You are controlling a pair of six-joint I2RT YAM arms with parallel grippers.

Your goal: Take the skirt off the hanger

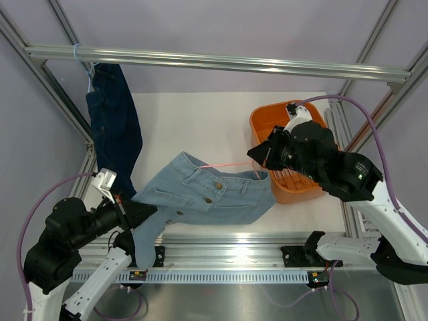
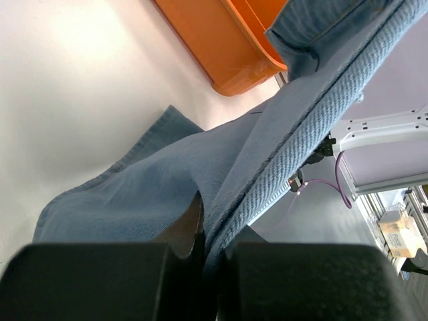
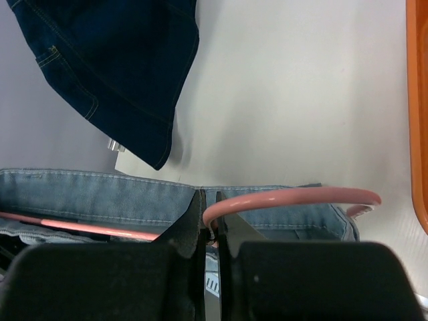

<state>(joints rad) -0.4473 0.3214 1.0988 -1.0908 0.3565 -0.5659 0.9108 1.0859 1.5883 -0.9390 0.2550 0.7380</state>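
A light blue denim skirt with buttons is stretched out between the two arms above the white table. My left gripper is shut on the skirt's lower left edge; in the left wrist view the denim runs up out of my left gripper. A thin pink hanger runs along the skirt's waistband. My right gripper is shut on the hanger's hook; in the right wrist view my right gripper pinches the hook's stem, with the waistband behind.
A dark blue denim garment hangs from the metal rail at the back left. An orange basket stands at the right of the table, partly under my right arm. The frame's posts stand on both sides.
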